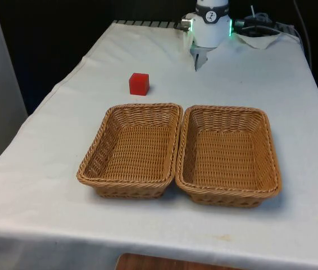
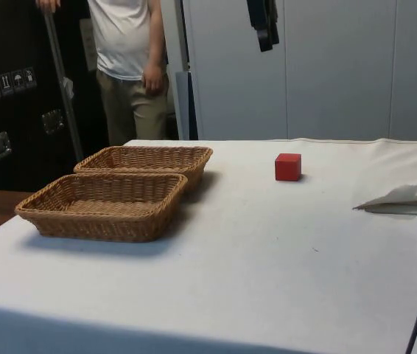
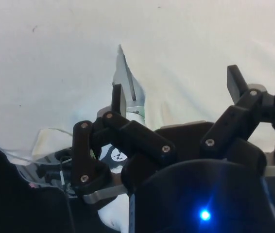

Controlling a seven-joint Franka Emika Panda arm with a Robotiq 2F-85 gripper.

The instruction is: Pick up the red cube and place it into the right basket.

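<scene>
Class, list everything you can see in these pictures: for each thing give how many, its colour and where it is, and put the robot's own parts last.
Cube: one, red, on the cloth beyond the baskets, towards the front view's left, touching nothing.
Baskets: two, brown wicker, side by side in mid-table, both empty.
Tablecloth: one, white, covering the table.
Person: one, white shirt and khaki trousers, standing behind the table in the side view.
Hand: one, black, open, high above the cloth and holding nothing.

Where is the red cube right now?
The cube sits on the cloth, in the front view just beyond the left basket, apart from it.
</scene>
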